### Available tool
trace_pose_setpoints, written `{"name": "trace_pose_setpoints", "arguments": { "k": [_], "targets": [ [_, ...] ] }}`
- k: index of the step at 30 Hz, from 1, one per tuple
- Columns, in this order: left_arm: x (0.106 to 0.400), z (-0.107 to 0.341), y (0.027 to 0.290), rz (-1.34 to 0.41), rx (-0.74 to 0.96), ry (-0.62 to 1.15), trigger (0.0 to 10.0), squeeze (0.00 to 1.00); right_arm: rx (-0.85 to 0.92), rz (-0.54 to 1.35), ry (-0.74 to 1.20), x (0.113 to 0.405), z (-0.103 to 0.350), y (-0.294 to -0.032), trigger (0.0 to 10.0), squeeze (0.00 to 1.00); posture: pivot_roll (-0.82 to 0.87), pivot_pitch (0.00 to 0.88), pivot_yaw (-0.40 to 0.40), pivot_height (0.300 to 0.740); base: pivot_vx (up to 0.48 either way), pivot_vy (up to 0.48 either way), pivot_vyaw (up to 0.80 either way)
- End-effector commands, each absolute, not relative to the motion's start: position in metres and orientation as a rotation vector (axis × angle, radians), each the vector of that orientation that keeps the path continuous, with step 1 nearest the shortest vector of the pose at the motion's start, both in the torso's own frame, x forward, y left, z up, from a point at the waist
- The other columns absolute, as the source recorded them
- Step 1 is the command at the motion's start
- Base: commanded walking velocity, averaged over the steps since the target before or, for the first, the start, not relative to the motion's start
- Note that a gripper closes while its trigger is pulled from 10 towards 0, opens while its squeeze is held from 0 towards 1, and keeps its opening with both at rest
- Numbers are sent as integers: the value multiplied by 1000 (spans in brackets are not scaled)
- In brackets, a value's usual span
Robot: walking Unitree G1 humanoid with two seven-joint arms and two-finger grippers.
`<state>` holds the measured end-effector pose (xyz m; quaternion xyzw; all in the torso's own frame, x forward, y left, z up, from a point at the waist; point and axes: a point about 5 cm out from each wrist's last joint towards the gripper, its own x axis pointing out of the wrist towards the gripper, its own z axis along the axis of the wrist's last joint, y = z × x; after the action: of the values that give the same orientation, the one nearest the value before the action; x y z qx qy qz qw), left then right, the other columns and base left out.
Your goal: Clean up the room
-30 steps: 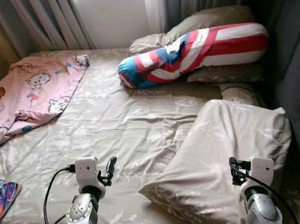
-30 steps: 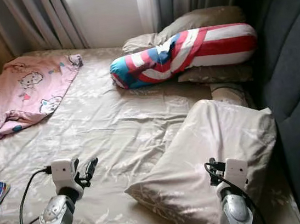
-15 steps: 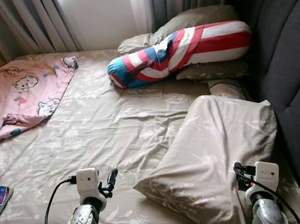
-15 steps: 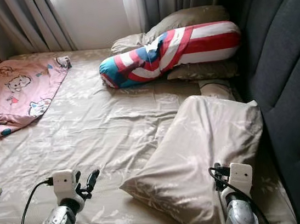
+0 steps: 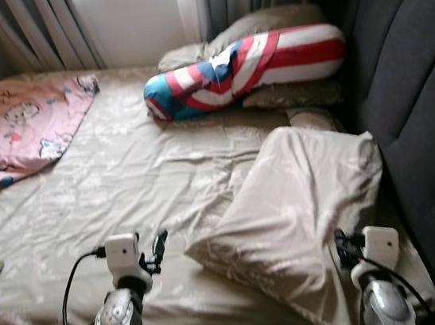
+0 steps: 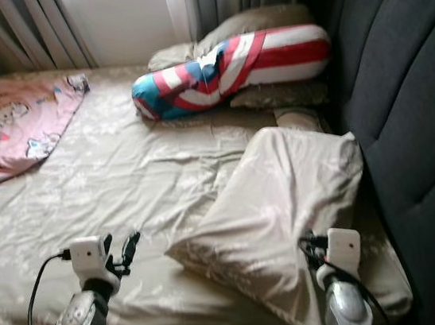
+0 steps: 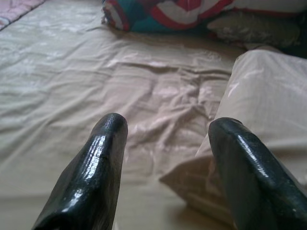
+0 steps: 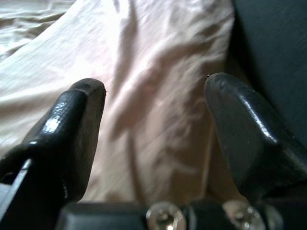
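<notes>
- The left gripper has its two black fingers spread wide, holding nothing, above the wrinkled beige bedsheet near the bed's front edge.
- The right gripper is likewise parted and empty, over the near end of the large beige pillow.
- Both silver arms reach forward from below.
- That pillow lies askew beside the dark padded headboard.
- A red, white and blue striped bolster rests across the far pillows; a pink cartoon-print blanket is bunched at far left.
</notes>
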<state>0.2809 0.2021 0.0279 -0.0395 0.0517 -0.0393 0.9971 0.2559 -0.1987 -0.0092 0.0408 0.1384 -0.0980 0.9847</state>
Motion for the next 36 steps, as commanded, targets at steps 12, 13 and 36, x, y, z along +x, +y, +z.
{"name": "trace_pose_setpoints", "arguments": {
  "k": [12,13,36],
  "targets": [
    [286,38,200,-100,-64,102,10000,0,156,-192,329,271,-6,-196,10000,1000,0,118,-31,661,0,0,0],
    [286,38,200,-100,-65,102,10000,0,163,-182,342,275,-4,-195,10000,1000,3,130,-30,661,0,0,0],
    [262,45,221,-80,-29,117,10000,0,174,-146,544,300,1,-190,10000,0,105,232,13,661,0,0,0]
  ]
}}
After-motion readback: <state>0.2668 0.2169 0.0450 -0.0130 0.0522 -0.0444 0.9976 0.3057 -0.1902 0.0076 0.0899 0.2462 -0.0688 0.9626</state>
